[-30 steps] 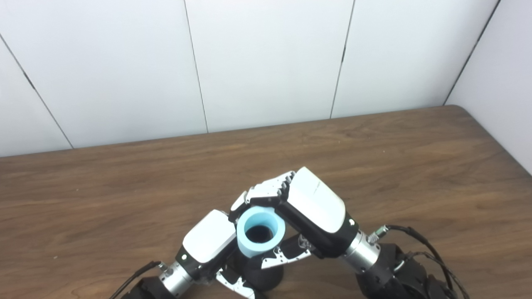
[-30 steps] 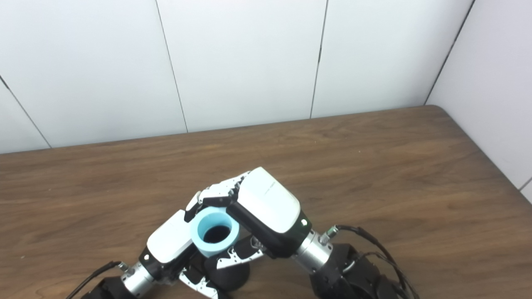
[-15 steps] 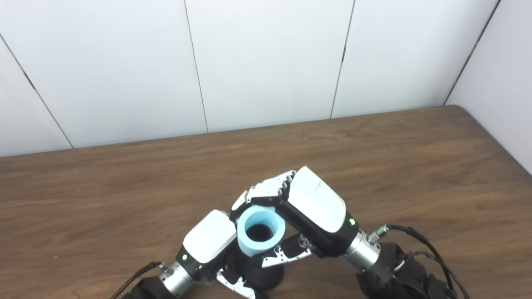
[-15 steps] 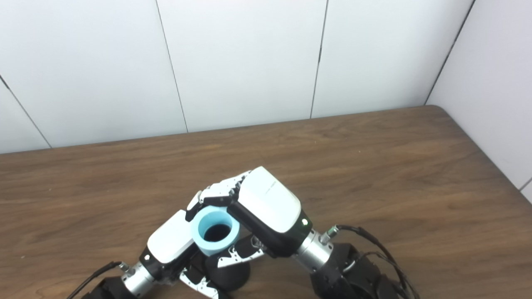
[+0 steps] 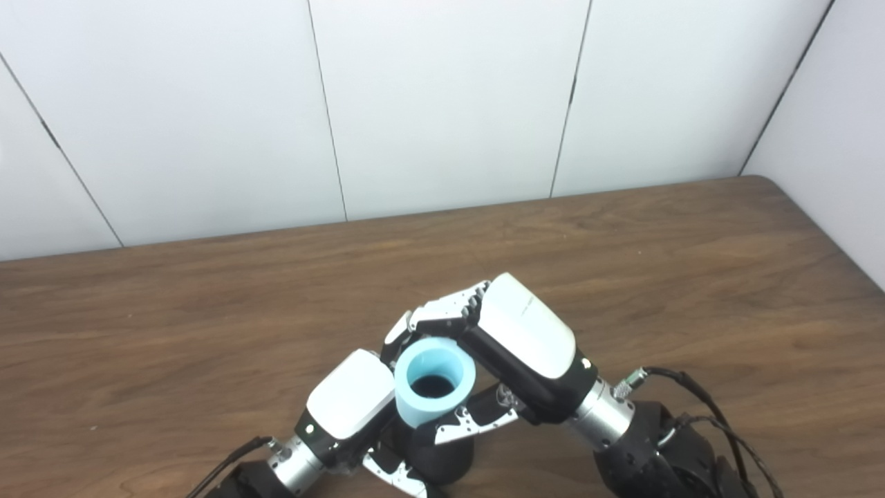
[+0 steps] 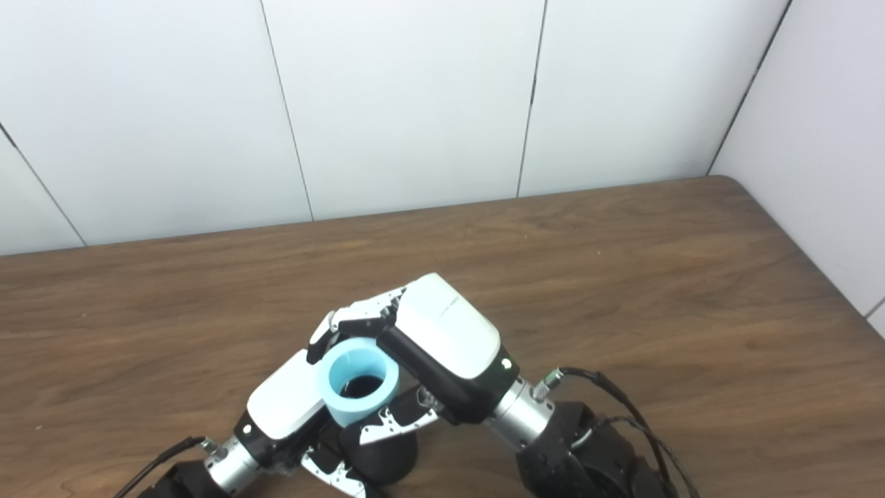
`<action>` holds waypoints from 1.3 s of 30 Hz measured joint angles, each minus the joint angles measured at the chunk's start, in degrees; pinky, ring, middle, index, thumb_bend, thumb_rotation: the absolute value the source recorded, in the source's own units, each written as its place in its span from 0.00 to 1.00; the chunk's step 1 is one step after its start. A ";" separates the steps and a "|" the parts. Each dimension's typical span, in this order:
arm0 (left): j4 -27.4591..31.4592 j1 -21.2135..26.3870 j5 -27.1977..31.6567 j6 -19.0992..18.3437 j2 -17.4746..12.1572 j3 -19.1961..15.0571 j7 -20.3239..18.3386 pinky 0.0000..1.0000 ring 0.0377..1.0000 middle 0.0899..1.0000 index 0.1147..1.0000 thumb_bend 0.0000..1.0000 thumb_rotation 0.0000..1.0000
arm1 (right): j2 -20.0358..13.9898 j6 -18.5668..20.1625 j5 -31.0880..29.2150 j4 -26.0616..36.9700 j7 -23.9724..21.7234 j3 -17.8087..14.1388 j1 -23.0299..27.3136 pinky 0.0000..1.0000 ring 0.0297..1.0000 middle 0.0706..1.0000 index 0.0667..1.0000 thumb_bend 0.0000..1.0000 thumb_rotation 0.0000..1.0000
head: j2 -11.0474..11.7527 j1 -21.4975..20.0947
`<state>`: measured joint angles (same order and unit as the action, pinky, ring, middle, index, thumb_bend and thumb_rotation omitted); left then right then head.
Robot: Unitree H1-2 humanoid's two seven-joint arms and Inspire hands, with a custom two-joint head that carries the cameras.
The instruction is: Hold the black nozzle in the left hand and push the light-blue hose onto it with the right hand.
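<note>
Right hand (image 5: 515, 346), wrapped around the light-blue hose (image 5: 434, 382), should press it straight down (no tilting) onto the black nozzle (image 5: 442, 460) clasped below in your left hand (image 5: 346, 404).

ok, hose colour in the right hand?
Light blue hose, dark inside; clearest in the left eye view.

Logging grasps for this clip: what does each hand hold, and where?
Right hand grips the light-blue hose around its upper wall; left hand holds the black nozzle below it.
</note>
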<state>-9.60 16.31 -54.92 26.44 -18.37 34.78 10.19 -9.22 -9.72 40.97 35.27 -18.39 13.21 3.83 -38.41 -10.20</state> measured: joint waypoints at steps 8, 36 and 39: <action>-0.01 0.18 -0.78 -0.59 -0.11 0.62 0.80 0.15 0.17 0.42 0.42 0.53 0.00 | -0.04 2.51 -0.83 1.10 -2.57 0.22 0.14 0.15 0.37 0.46 0.44 0.52 0.00 | 0.00 0.00; -0.02 0.35 -1.03 -0.91 -0.16 0.98 1.02 0.16 0.17 0.42 0.42 0.53 0.00 | -1.12 1.08 2.64 1.90 -3.48 -0.30 0.92 0.20 0.32 0.42 0.53 0.50 0.00 | 0.35 -0.18; -0.02 0.35 -1.03 -0.91 -0.16 0.98 1.02 0.15 0.17 0.42 0.42 0.53 0.00 | -1.17 1.26 2.47 2.22 -3.54 -0.81 0.92 0.19 0.31 0.41 0.53 0.50 0.00 | 0.35 -0.18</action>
<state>-9.62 16.66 -55.94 25.53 -18.54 35.77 11.21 -10.39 -8.46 43.44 37.50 -21.93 12.40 4.75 -38.06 -10.37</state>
